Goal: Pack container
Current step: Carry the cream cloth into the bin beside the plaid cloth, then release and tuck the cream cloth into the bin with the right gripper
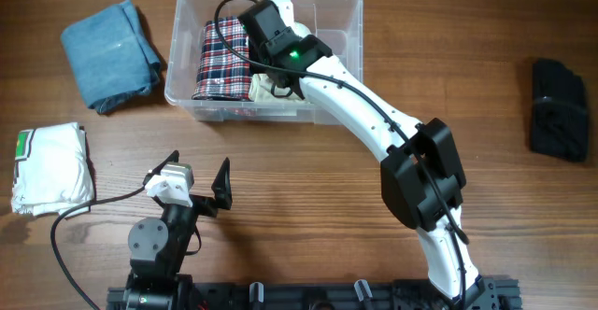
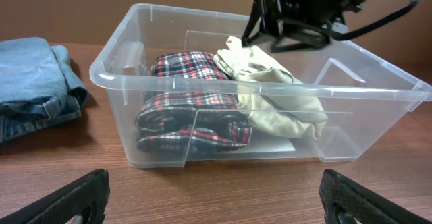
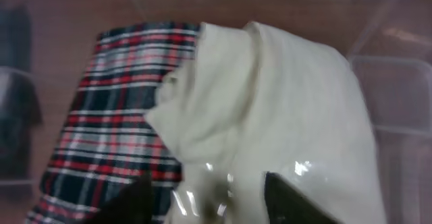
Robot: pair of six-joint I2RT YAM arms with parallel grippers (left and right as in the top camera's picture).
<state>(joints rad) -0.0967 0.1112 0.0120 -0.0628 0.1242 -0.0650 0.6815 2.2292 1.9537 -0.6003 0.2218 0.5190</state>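
Observation:
The clear container [image 1: 350, 30] stands at the back of the table, seen from the front in the left wrist view [image 2: 270, 89]. Inside lie a folded red plaid cloth [image 1: 222, 63] [image 2: 192, 102] [image 3: 115, 89] and, to its right, a crumpled cream cloth [image 1: 264, 88] [image 2: 270, 82] [image 3: 283, 102]. My right gripper [image 1: 277, 77] [image 2: 283, 38] [image 3: 212, 200] hovers over the cream cloth inside the bin, its fingers apart and open. My left gripper [image 1: 194, 172] [image 2: 216, 204] stays wide open above the bare table in front of the container.
A folded blue denim piece [image 1: 110, 53] [image 2: 34, 89] lies left of the container. A white cloth [image 1: 51, 165] sits at the left edge, and a black cloth [image 1: 558, 109] at the far right.

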